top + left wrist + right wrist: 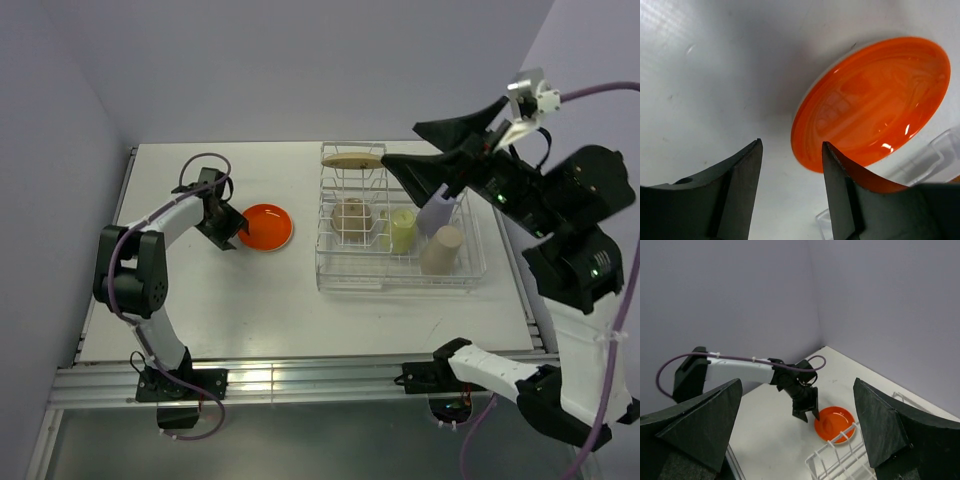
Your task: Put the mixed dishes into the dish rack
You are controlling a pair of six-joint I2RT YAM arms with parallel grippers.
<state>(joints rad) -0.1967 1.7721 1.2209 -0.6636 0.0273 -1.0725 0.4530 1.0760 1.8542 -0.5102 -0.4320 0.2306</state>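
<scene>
Left gripper [792, 145]: jaws parted, nothing clamped. One finger sits at the near rim of the orange plate [875, 100]; contact cannot be told. Plate lies flat on the table [300, 320], left of the dish rack [400, 278] and apart from it. Rack holds saucer [352, 160], bowl [352, 220] and cups [441, 250]. Right gripper [400, 143] is high over the rack, jaws wide, empty.
</scene>
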